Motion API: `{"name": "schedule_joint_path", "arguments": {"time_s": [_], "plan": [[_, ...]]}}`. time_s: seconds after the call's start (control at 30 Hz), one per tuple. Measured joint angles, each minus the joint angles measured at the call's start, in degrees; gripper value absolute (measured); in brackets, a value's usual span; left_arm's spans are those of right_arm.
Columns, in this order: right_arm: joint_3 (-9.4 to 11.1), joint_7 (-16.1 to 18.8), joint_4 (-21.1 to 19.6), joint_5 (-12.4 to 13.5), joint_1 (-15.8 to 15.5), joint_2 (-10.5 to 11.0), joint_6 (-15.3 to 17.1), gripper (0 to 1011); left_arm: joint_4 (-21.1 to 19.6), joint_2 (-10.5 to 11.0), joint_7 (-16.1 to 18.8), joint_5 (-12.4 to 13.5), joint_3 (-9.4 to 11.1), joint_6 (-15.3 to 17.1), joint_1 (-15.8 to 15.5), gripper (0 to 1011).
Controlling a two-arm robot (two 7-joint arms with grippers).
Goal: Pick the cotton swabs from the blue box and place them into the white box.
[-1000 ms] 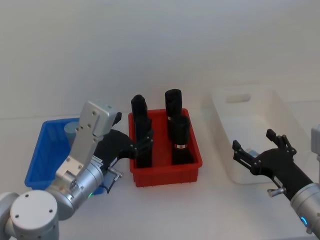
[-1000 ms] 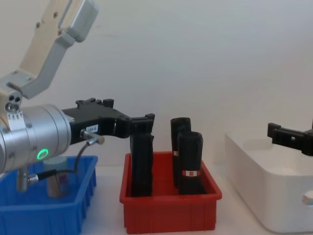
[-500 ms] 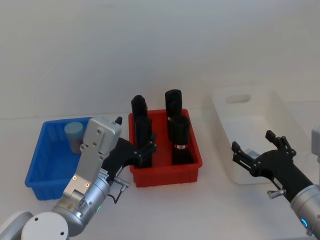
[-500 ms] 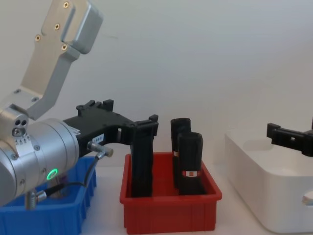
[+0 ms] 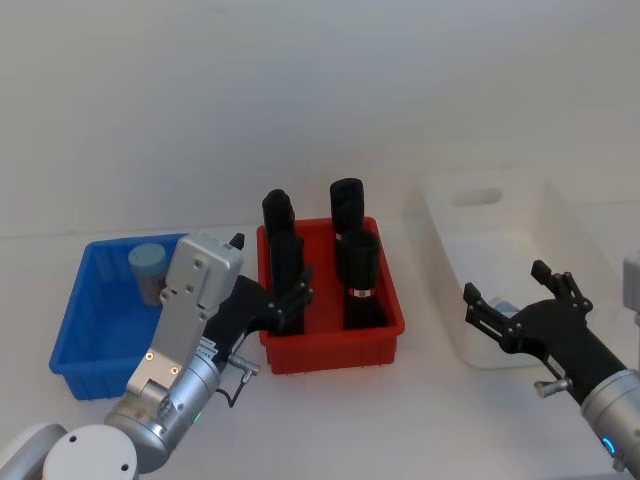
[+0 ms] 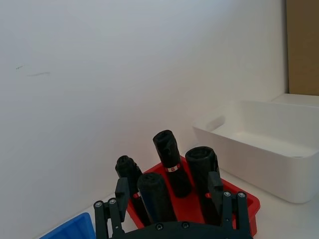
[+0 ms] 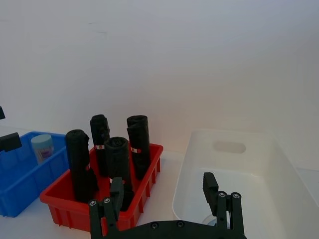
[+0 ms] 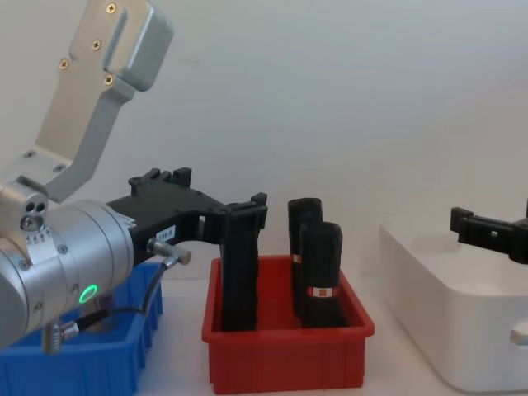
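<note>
- Head view: three bins stand in a row on the white worktop [image 5: 330, 420]; the blue box [image 5: 95, 325] is on the left, a red bin [image 5: 330, 340] in the middle, the white box [image 5: 520, 260] on the right; one jar of cotton swabs [image 5: 147, 270] with a pale lid stands upright in the far part of the blue box; four black bottles [image 5: 347, 205] stand upright in the red bin; the left hand [image 5: 285, 295] hangs at the red bin's near-left corner, fingers spread and empty; the right hand [image 5: 520, 305] hangs over the white box's near end, released, nothing in it; a pale object lies on the white box's floor beneath it, too hidden to name.
- Left wrist view: the left hand's two fingers [image 6: 215, 191] stand apart with the four black bottles beyond them; a corner of the blue box [image 6: 75, 226] and the white box [image 6: 259, 144] show to either side.
- Right wrist view: the right hand's fingers [image 7: 209, 186] are apart above the white box [image 7: 234, 164]; the single swab jar [image 7: 42, 147] sits in the blue box [image 7: 20, 184].
- Chest view: the left hand [image 8: 239, 210] is level with the bottle tops, just above the red bin [image 8: 285, 355]; the right hand [image 8: 487, 231] hovers over the white box [image 8: 437, 322].
</note>
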Motion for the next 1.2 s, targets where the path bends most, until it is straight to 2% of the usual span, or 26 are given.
{"name": "schedule_joint_path", "arguments": {"time_s": [0.6,0.77,0.93,1.2], "plan": [[0.0,0.1,0.1,0.0,0.0,0.0,0.0,1002,0.0,0.0,0.0,0.0,0.0,0.0,0.0,1004],[0.1,1.1,1.0,0.0,0.8,-0.1,0.0,1002,0.0,0.0,0.0,0.0,0.0,0.0,0.0,1004],[0.3,3.7,4.1,0.0,3.1,-0.7,0.0,1002,0.0,0.0,0.0,0.0,0.0,0.0,0.0,1004],[0.3,9.4,11.2,-0.5,8.4,-2.3,-0.8,1002,0.0,0.0,0.0,0.0,0.0,0.0,0.0,1004]]}}
